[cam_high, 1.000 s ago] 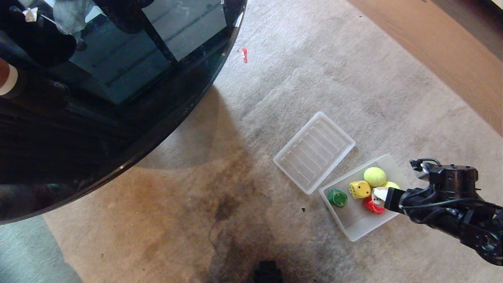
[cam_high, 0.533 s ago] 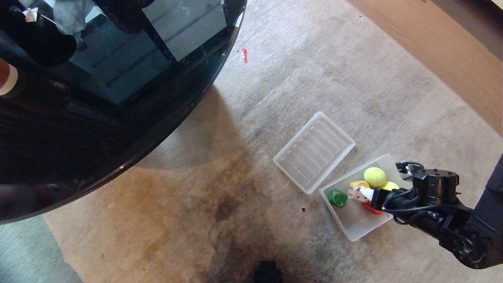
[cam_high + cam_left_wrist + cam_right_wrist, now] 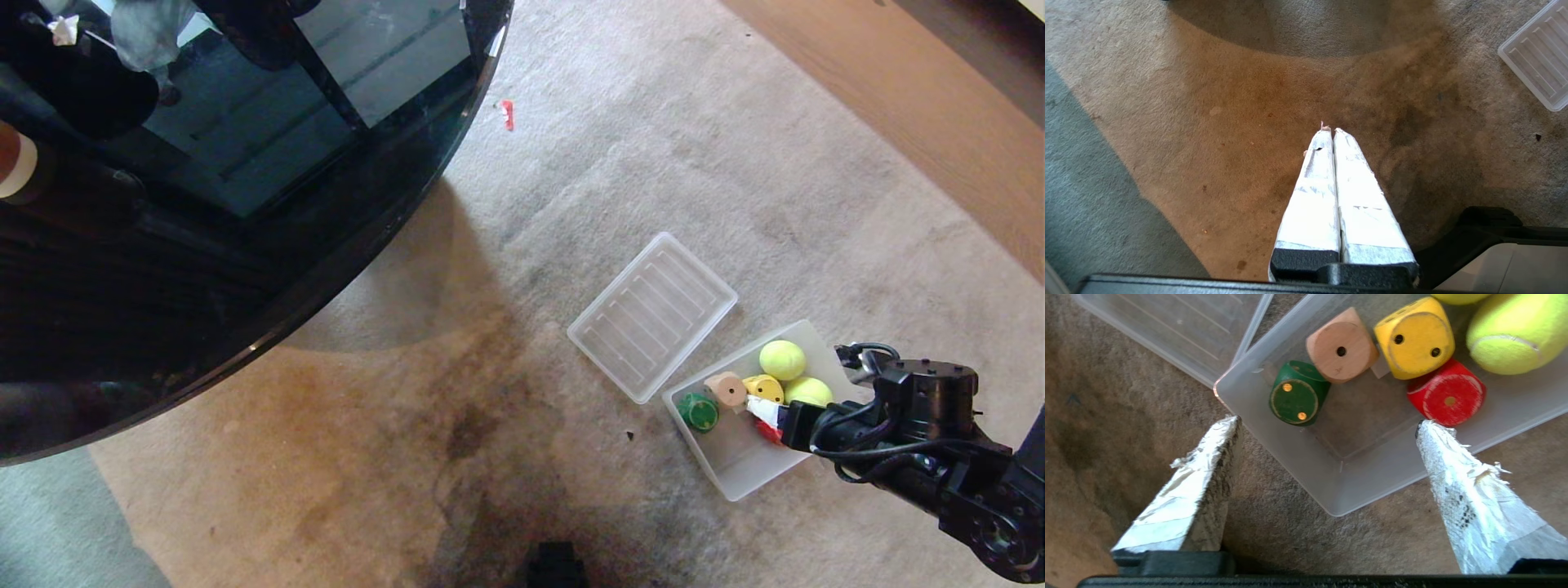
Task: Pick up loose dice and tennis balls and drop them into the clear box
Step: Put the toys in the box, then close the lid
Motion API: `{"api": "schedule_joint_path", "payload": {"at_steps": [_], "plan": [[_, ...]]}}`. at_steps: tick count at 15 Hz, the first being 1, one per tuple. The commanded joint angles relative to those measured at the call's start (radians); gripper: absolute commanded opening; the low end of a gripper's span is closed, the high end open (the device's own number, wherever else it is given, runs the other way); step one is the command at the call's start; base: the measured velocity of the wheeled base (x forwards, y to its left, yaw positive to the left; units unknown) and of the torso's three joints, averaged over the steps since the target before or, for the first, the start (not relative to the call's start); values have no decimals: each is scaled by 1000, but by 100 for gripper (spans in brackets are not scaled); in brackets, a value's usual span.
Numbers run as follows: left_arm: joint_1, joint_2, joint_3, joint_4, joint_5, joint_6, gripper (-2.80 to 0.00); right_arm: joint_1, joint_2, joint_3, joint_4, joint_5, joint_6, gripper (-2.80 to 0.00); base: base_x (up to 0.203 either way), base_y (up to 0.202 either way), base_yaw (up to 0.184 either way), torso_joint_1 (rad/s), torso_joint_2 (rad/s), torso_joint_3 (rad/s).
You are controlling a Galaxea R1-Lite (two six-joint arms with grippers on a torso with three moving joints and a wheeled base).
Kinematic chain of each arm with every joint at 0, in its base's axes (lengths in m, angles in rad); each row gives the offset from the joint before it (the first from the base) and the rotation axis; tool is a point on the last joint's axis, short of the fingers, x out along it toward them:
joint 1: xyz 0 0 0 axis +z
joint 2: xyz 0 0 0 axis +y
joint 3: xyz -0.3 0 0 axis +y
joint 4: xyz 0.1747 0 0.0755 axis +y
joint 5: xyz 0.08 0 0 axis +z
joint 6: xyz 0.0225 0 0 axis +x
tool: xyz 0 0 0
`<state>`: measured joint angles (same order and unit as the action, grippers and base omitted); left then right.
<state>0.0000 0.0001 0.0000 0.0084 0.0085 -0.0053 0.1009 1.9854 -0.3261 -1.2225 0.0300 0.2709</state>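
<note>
Inside the clear box (image 3: 739,478) on the carpet (image 3: 571,204): green die (image 3: 699,411), tan die (image 3: 726,389), yellow die (image 3: 766,387), red die (image 3: 1447,394), two tennis balls (image 3: 782,360). At the box's 4 o'clock, right pincer (image 3: 1327,424) spread wide, empty. At 11 o'clock, ribbed lid (image 3: 651,314). Left pincer (image 3: 1333,132) closed, empty, above carpet.

Your head view: right gripper (image 3: 767,415) covers most of red die (image 3: 768,432). Your right wrist view: 2 tennis balls (image 3: 1515,332) cut off by edge.
</note>
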Motion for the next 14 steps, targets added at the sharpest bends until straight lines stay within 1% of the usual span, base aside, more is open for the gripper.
{"api": "schedule_joint_path", "payload": {"at_steps": [1, 2, 4, 6, 8, 10, 11, 13, 14], "plan": [[0, 0, 0, -1, 1, -1, -280, 0, -30, 6, -6, 1, 2, 0, 0, 0, 0, 0, 0, 0], [0, 0, 0, 1, 1, -1, -280, 0, -49, 21, 29, 1, 2, -280, 0, 0, 0, 0, 0, 0], [0, 0, 0, 1, 1, -1, -280, -1, -181, 54, 111, 3, 2, -280, 0, 0, 0, 0, 0, 0], [0, 0, 0, 1, 1, -1, -280, -2, -374, 90, 200, 4, 1, -280, 0, 0, 0, 0, 0, 0], [0, 0, 0, -1, 1, -1, -280, -2, -570, 98, 384, 1, -20, -280, 0, 0, 0, 0, 0, 0], [0, 0, 0, -1, 1, -1, -280, -4, -854, 104, 596, -1, -44, -280, 0, 0, 0, 0, 0, 0], [0, 0, 0, -1, 1, -1, -280, -4, -964, 107, 706, -2, -56, -280, 0, 0, 0, 0, 0, 0], [0, 0, 0, -1, 1, -1, -280, -5, -1084, 113, 914, -4, -81, -280, 0, 0, 0, 0, 0, 0], [0, 0, 0, -1, 1, -1, -280, -6, -1096, 116, 942, -5, -90, -280, 0, 0, 0, 0, 0, 0]]}}
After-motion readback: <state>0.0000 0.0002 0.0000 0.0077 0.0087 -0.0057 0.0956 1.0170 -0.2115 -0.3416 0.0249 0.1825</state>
